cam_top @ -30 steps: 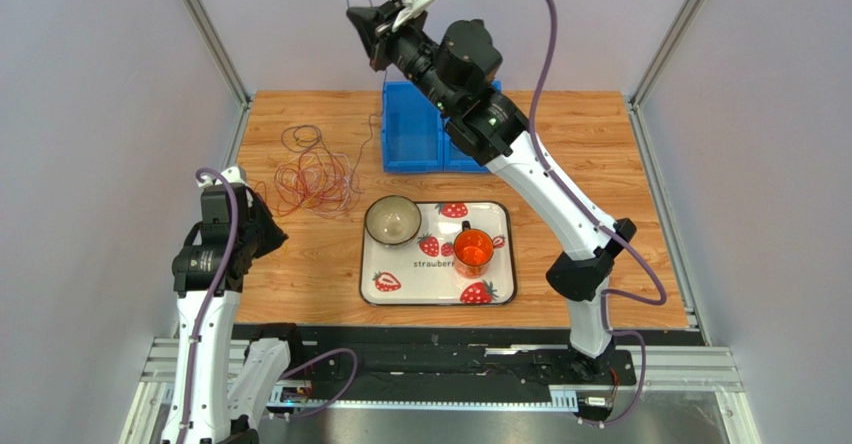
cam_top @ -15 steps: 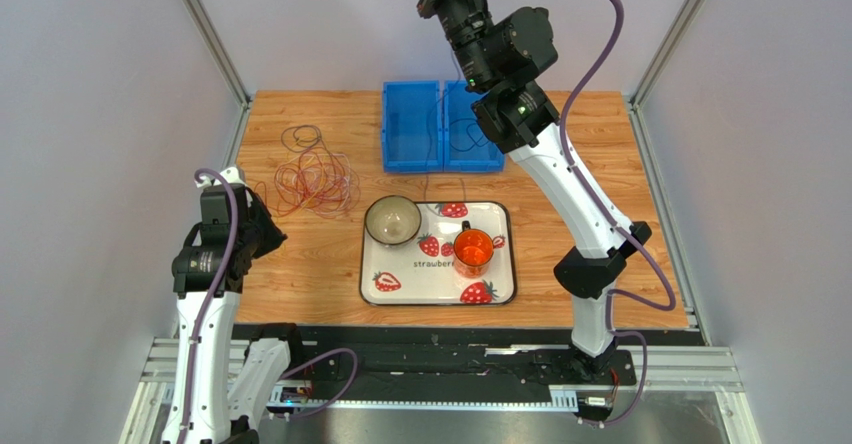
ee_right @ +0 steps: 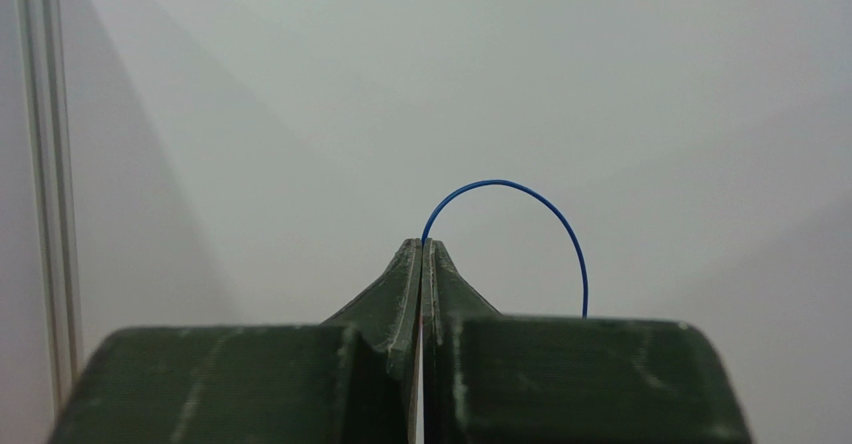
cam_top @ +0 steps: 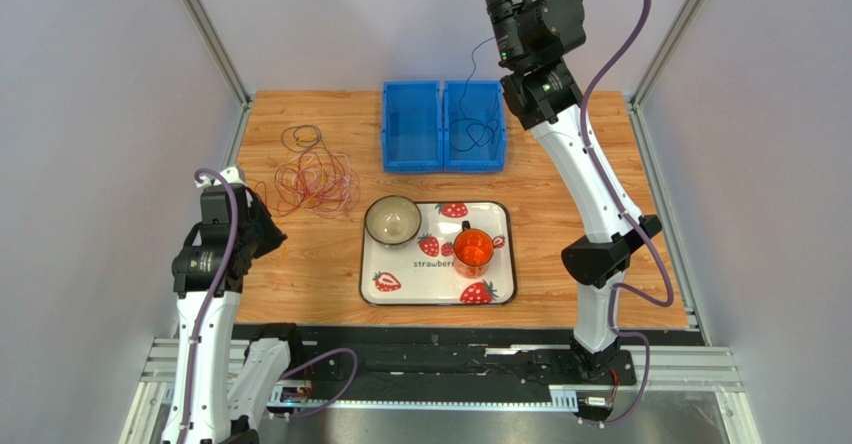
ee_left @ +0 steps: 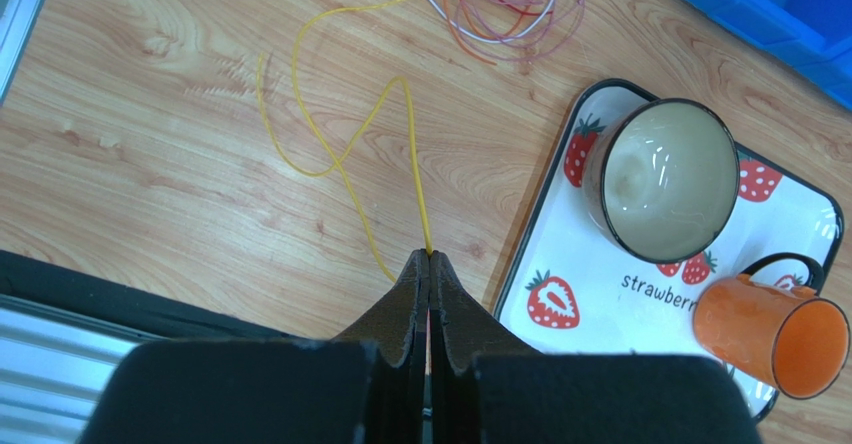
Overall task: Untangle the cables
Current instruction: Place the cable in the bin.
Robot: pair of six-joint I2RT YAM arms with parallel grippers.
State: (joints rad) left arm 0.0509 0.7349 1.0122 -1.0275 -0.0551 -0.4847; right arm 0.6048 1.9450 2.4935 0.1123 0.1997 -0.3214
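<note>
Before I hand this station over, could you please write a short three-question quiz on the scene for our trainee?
1. True or false: the right jaws are shut on a thin blue cable.
2. Which cable do the left jaws pinch? A red, B yellow, C white.
3. Fill in: seen from the top camera, the blue cable hangs down into the ___ compartment of the blue bin.

Key
1. True.
2. B, the yellow cable.
3. Right.
</note>
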